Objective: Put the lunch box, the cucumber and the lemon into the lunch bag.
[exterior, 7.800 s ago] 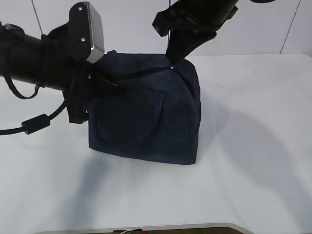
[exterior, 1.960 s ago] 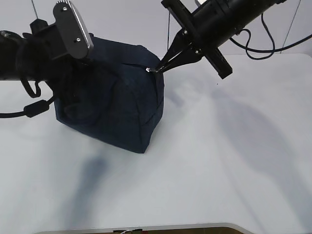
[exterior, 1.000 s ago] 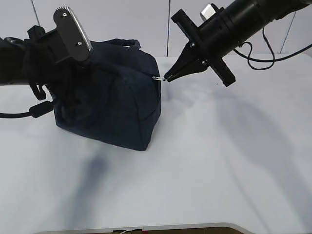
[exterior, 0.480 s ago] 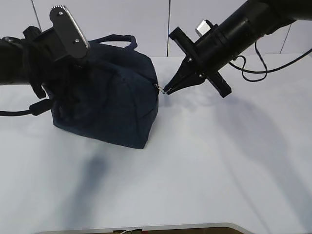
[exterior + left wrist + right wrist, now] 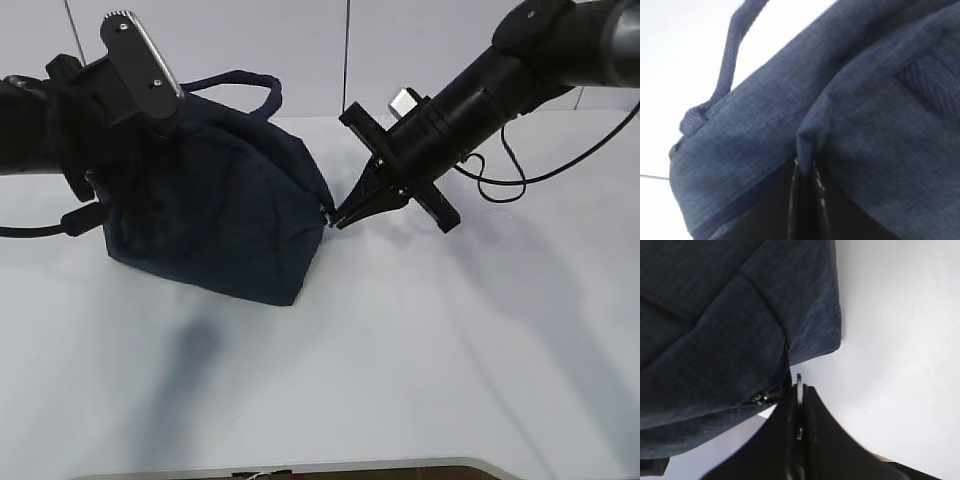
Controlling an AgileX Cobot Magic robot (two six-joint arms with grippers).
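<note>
The lunch bag [image 5: 215,215] is braced by the left gripper [image 5: 805,165], clamped on a fabric fold just ahead of its tips, so that the ring pull [image 5: 798,385], pinched in the right gripper [image 5: 799,405], can be drawn along (lunch box, cucumber, lemon unseen).

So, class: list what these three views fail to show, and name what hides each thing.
- Inside of the lunch bag: hidden in every view by its own fabric, so the contents are unknown.
- Left claw: in the exterior view hidden behind its wrist camera and arm.
- Zipper pull: mostly covered by the right claw in the right wrist view; tiny in the exterior view.
</note>
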